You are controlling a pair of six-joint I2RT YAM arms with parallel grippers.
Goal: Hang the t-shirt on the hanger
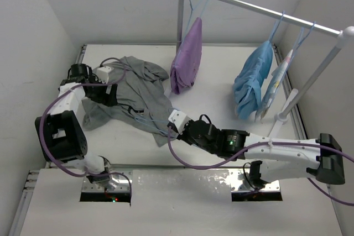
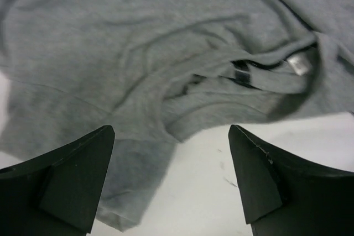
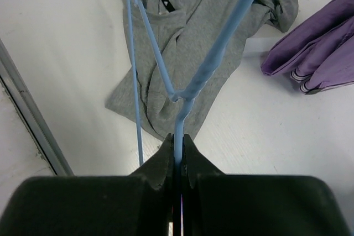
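Around your work, a white clothes rail (image 1: 260, 8) stood at the far right of the white table (image 1: 215, 95); a folded purple garment (image 1: 187, 59) hung from it, with a light-blue garment (image 1: 253, 78) further along and a pale piece (image 1: 278, 75) just beside that; the purple one hung close to the far right edge of the plain grey short-sleeved t-shirt (image 1: 138, 89).

That shirt lay crumpled and creased on the table's left half; its ribbed collar (image 2: 221, 81) was bunched open, with a small white label (image 2: 298, 64) showing inside.

Your left gripper (image 2: 170, 130) hovered above the collar with its jaws wide apart, holding nothing; your right gripper (image 3: 177, 142) was clamped tight on the thin pale-blue wire hanger (image 3: 221, 48), just below its twist; the frame reached out over the shirt's near edge; you could not tell whether it touched the fabric.
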